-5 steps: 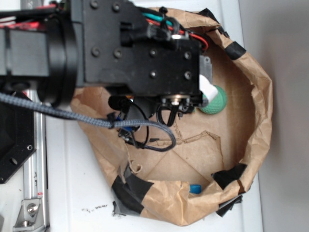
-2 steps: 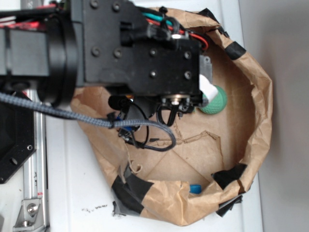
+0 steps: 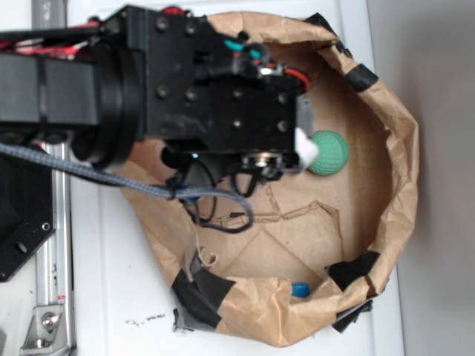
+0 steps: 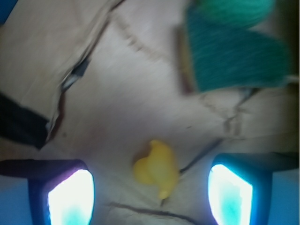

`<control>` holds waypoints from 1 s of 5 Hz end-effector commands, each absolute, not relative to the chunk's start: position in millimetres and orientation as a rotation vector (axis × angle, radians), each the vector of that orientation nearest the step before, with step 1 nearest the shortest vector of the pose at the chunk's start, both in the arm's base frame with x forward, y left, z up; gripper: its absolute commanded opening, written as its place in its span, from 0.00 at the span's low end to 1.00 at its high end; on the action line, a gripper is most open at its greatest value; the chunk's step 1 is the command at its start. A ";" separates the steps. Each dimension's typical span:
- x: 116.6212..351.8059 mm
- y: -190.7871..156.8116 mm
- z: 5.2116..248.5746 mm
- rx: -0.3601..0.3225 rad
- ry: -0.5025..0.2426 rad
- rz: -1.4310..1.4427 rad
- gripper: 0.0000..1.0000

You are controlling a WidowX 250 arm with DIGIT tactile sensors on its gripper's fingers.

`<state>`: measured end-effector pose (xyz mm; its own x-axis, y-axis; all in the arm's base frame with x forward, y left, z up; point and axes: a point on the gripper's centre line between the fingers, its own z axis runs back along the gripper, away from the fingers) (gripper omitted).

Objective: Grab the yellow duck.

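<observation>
Framing the bottom of the wrist view, the two glowing blue-white fingers of the gripper stand wide apart with nothing between their pads but brown paper and the small, lumpy yellow rubber duck, which lies on the paper floor in the gap, closer to the right finger yet touching neither. The duck's rounded body is smooth and slightly blurred. Further off, toward the top right, sits a dark green rectangular sponge with a coarse, fibrous face and a thin yellowish edge, and just beyond it a green rounded ball, cut by the frame. In the exterior view the black boxy metal arm hides the duck; the green dimpled ball shows beside it, inside the crumpled brown paper basin patched with black tape, which rests on a white surface.
</observation>
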<state>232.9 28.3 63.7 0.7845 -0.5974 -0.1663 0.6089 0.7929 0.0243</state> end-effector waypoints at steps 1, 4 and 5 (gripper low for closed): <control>234.1 30.6 56.4 0.040 0.110 -0.715 1.00; 233.7 22.6 41.7 0.107 0.102 -0.673 1.00; 233.7 22.6 41.7 0.107 0.102 -0.673 1.00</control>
<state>228.1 26.6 37.0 0.7801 -0.6078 -0.1486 0.6194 0.7837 0.0464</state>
